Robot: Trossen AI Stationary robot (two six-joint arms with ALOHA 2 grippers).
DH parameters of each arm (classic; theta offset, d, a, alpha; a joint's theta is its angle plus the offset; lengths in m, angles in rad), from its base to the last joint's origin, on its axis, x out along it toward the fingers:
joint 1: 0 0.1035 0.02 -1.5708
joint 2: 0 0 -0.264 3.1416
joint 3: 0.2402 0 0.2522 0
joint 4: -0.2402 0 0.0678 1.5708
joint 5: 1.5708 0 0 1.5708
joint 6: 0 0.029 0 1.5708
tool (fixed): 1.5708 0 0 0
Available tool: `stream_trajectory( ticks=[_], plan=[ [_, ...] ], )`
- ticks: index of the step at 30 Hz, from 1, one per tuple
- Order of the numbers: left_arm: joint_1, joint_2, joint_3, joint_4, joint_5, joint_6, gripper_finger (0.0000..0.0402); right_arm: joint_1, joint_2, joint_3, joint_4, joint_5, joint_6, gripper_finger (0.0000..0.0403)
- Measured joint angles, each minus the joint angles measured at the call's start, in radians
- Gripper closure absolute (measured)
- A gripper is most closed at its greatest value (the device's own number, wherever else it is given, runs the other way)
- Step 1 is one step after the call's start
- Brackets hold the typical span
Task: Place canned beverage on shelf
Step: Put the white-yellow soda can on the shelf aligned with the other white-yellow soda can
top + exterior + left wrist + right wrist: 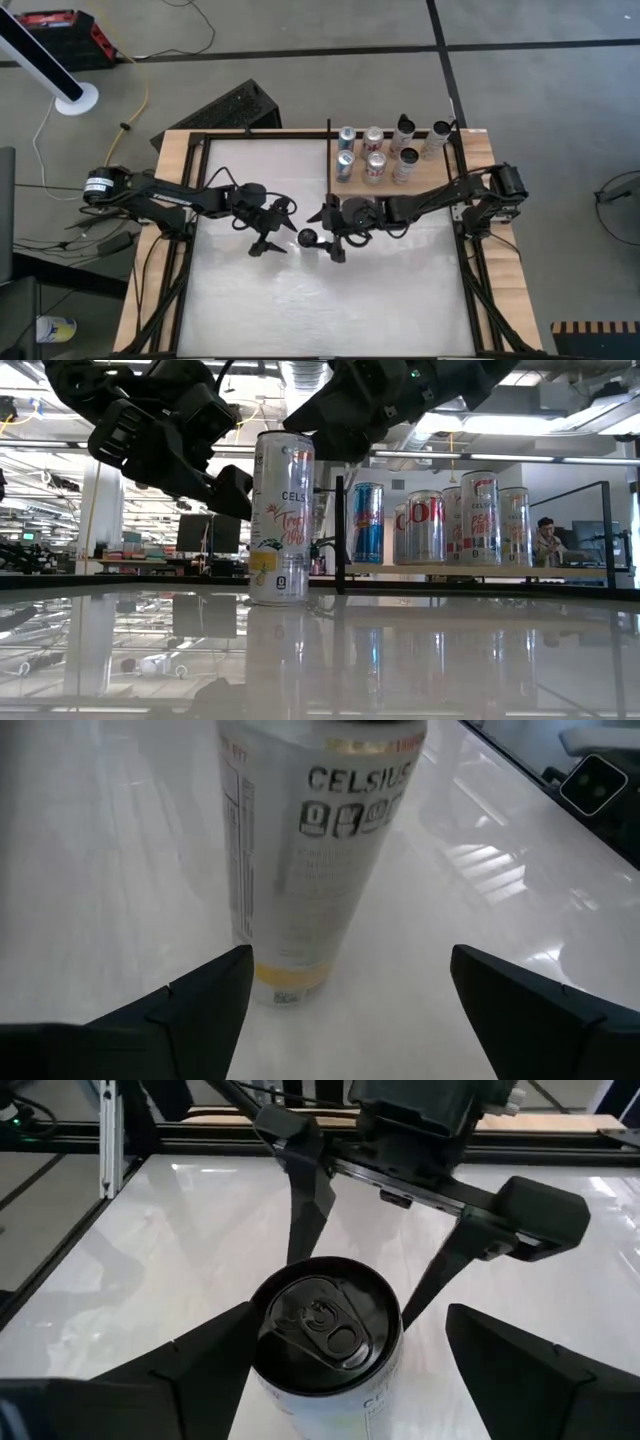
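A tall white Celsius can (307, 237) stands upright on its base on the glossy white table; it also shows in the low view (281, 520). My left gripper (280, 230) is open just to the can's left, and the can (310, 850) stands ahead of its spread fingers (345, 1010). My right gripper (322, 237) is open just right of and above the can, with a finger on either side of the can's dark top (325, 1325). Neither gripper touches it. The tan wood shelf (440, 172) lies at the far right.
Several cans (375, 155) stand upright on the shelf, also in the low view (440, 520). A thin black post (340, 535) rises at the shelf's left edge. Black frame rails (195, 180) border the table. The near half of the table (320, 310) is bare.
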Motion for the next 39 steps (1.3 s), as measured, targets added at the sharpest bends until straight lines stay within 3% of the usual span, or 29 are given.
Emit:
stream_trajectory(
  ticks=[12,19,25,30,39],
  plan=[
    [0.003,0.000,0.000,0.018,0.001,-0.004,0.0080,-0.032,-0.104,-0.002,0.023,0.007,-0.018,0.0052],
    [0.013,0.000,0.000,0.018,0.001,0.026,0.0080,0.008,-0.188,-0.033,-0.089,0.057,-0.036,0.0052],
    [0.033,0.000,0.000,0.004,-0.003,-0.012,0.0080,0.035,-0.273,-0.185,0.057,0.119,-0.005,0.0052],
    [0.033,0.000,0.000,0.003,-0.071,-0.049,0.0080,0.063,-0.322,-0.284,0.178,0.138,0.038,0.0053],
    [0.033,0.000,0.002,-0.007,-0.097,-0.107,0.0080,0.174,-0.297,-0.294,0.222,0.220,-0.005,0.0053]
  ],
)
